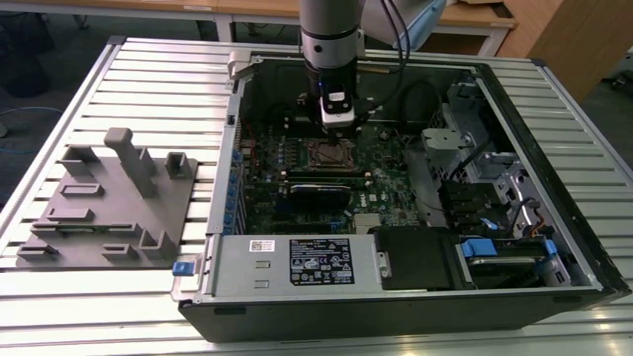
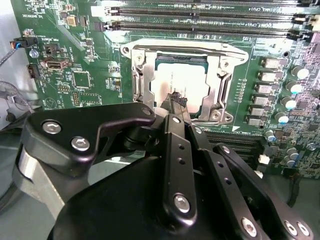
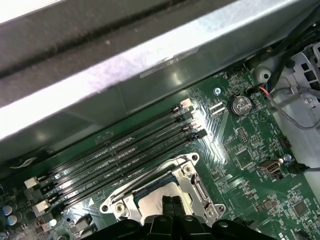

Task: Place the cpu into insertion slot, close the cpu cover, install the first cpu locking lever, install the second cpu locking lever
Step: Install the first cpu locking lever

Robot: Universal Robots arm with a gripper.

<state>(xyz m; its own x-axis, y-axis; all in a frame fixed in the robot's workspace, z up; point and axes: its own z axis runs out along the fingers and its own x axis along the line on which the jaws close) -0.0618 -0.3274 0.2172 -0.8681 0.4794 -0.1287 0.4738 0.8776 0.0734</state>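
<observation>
One gripper [image 2: 175, 100] hangs directly over the insertion slot [image 2: 182, 82] of the green motherboard [image 2: 80, 60], its fingers [image 3: 171, 204] pressed together with nothing between them, tips pointing straight down at the chip, which suits a pushing or checking contact and not a grasp. The cpu [image 2: 180, 85] lies flat in the slot, just under the fingertips. The cpu cover [image 2: 222, 85] frames it and appears lowered around the chip.

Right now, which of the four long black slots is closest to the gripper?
The slot lying right beside the silver cpu cover; the other three sit farther from the gripper, toward the case wall.
</observation>
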